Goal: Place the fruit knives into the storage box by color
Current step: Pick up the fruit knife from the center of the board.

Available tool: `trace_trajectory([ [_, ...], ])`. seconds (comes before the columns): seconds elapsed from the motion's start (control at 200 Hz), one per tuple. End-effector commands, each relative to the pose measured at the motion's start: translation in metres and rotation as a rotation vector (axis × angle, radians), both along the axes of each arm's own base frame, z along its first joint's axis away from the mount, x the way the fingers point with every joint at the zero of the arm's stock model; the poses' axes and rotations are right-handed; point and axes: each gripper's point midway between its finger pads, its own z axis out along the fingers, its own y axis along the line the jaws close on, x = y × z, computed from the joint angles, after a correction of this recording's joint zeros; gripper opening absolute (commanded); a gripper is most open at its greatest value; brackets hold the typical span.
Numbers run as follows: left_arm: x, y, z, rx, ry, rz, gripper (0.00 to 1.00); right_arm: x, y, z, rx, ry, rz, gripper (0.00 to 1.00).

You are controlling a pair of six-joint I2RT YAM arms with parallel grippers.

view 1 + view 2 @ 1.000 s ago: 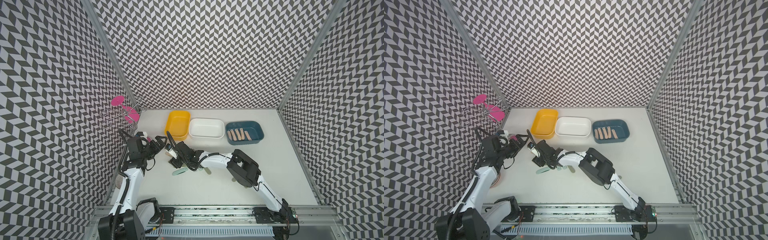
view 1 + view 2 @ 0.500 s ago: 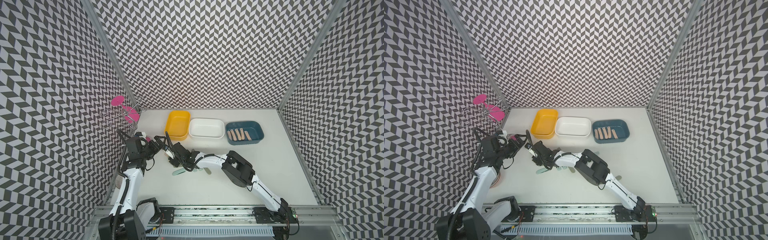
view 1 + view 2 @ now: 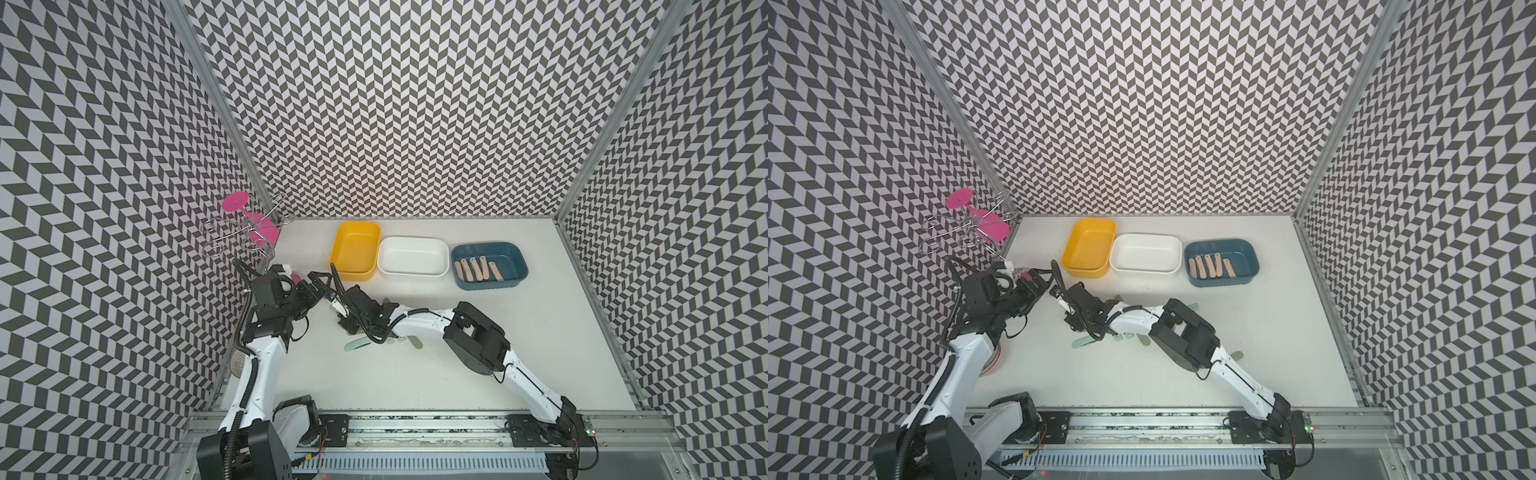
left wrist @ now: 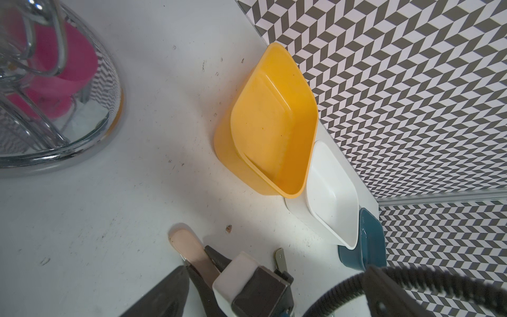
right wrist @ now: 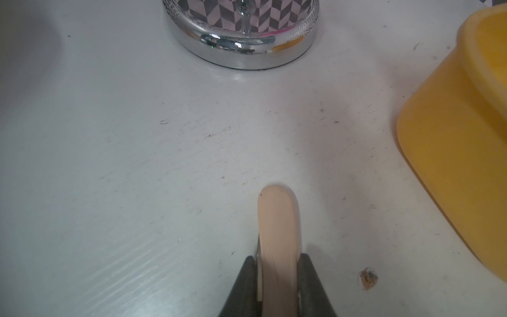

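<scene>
Both top views hang high over the front rail [image 3: 415,422], looking down at the whole desk [image 3: 395,374]. The wrist cams sit low and close, both catching the yellow box [image 4: 271,123] and the chrome stand base [image 5: 241,55].

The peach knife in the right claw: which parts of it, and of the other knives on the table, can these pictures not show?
- The peach knife: its rear end is hidden between the fingers of the right claw and cut off by the picture's edge in the right wrist view.
- The mint knife: one end lies under the right arm in both top views.
- The number of loose knives: uncertain, since the arm covers parts of several.
</scene>
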Motion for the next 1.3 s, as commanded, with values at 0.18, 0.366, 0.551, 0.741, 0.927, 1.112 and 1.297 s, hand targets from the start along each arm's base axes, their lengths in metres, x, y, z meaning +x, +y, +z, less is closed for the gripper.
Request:
trace_trajectory([
  [0.18, 0.000, 0.000, 0.007, -0.014, -0.036, 0.003, 1.00, 0.003, -0.011, 0.049, 0.082, -0.005, -0.039, 0.18],
  [0.366, 0.000, -0.001, 0.009, -0.021, -0.043, 0.002, 1.00, 0.004, -0.017, 0.046, 0.089, 0.009, -0.041, 0.37],
  [0.551, -0.001, -0.002, 0.010, -0.026, -0.048, 0.002, 1.00, 0.006, -0.019, 0.033, 0.062, 0.031, -0.048, 0.49],
  [0.741, -0.002, -0.002, 0.008, -0.030, -0.047, 0.002, 1.00, 0.001, -0.023, 0.015, 0.025, 0.068, -0.028, 0.49],
  [0.927, -0.001, -0.002, 0.008, -0.036, -0.051, 0.005, 1.00, -0.009, -0.028, -0.003, -0.022, 0.122, 0.003, 0.49],
  [1.112, 0.000, -0.003, 0.010, -0.038, -0.057, 0.004, 1.00, -0.016, -0.031, -0.017, -0.054, 0.152, 0.021, 0.49],
  [1.297, -0.001, -0.003, 0.009, -0.043, -0.056, 0.005, 1.00, -0.013, -0.030, -0.028, -0.077, 0.158, 0.012, 0.48],
])
